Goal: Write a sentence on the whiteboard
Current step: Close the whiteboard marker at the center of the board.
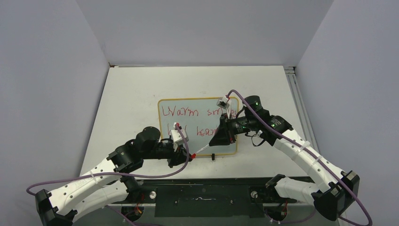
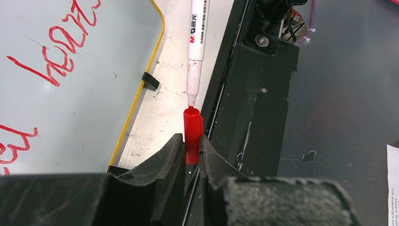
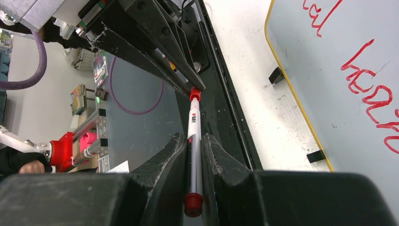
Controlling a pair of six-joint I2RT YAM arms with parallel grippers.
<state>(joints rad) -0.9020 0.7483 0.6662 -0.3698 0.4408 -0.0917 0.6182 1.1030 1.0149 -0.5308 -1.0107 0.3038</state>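
Because the sentence [image 1: 181,112] looks complete, the right gripper [image 3: 193,141], clamped on the marker [image 3: 194,120], points its tip at the cap [image 2: 191,121] pinched in the left gripper [image 2: 190,143], seemingly for recapping.

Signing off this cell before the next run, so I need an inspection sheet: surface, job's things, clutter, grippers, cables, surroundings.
Surface: white table, scuffed near the board.
Job's things: whiteboard lies flat on the table, with the red sentence in two lines; marker tip at the mouth of the red cap, not seated.
Clutter: printed paper sheet in front of the dark base; books and other items beyond it.
Grippers: left gripper shut on cap; right gripper shut on marker.
Cables: one purple cable along each arm, hanging in loose loops.
Surroundings: grey walls on three sides; rail along the table's right edge.
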